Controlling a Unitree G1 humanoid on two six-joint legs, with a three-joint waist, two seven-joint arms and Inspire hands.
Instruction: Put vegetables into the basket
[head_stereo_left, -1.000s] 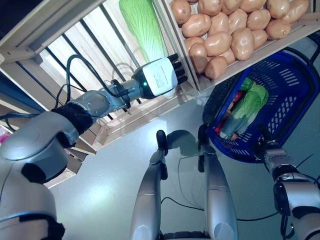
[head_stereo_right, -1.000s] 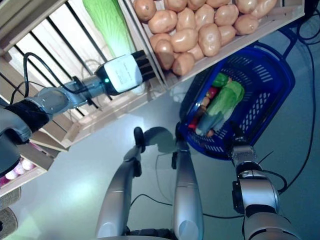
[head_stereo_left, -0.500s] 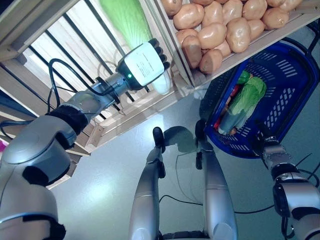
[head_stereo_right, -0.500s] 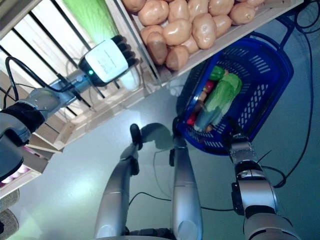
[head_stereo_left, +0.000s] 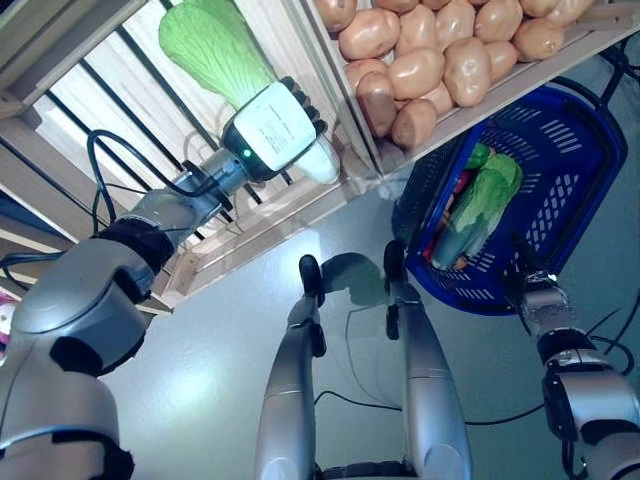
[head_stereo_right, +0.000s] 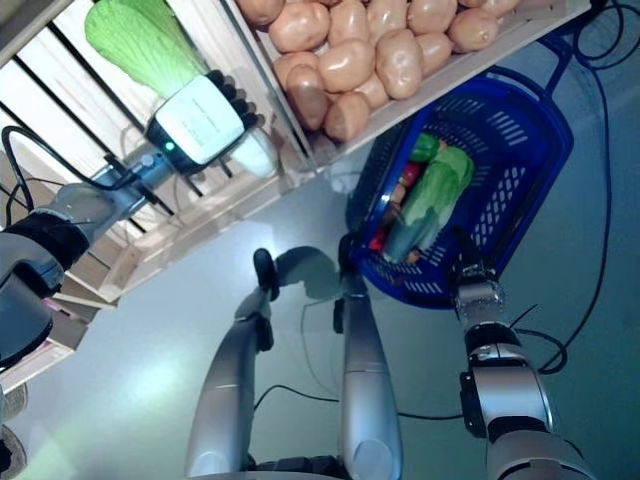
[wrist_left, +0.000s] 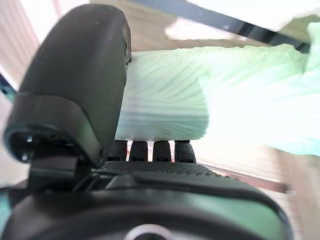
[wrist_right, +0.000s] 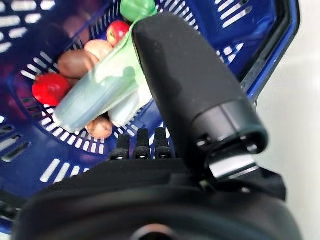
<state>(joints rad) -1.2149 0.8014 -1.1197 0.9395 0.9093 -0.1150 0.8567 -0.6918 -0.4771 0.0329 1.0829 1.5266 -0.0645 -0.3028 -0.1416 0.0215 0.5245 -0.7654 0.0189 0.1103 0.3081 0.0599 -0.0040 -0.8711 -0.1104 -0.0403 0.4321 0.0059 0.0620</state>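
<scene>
My right hand (wrist_right: 200, 100) hangs open over the blue plastic basket (head_stereo_left: 560, 190), already holding vegetables. Farther off, my left hand (head_stereo_left: 272, 128) is clamped around a pale green cabbage (head_stereo_left: 215, 45) in the wooden slatted crate (head_stereo_left: 120, 120).

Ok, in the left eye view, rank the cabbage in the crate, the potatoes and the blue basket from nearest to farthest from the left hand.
1. Cabbage, held in the left hand.
2. Potatoes, next crate to its right.
3. Blue basket, far right, below the potatoes.
</scene>
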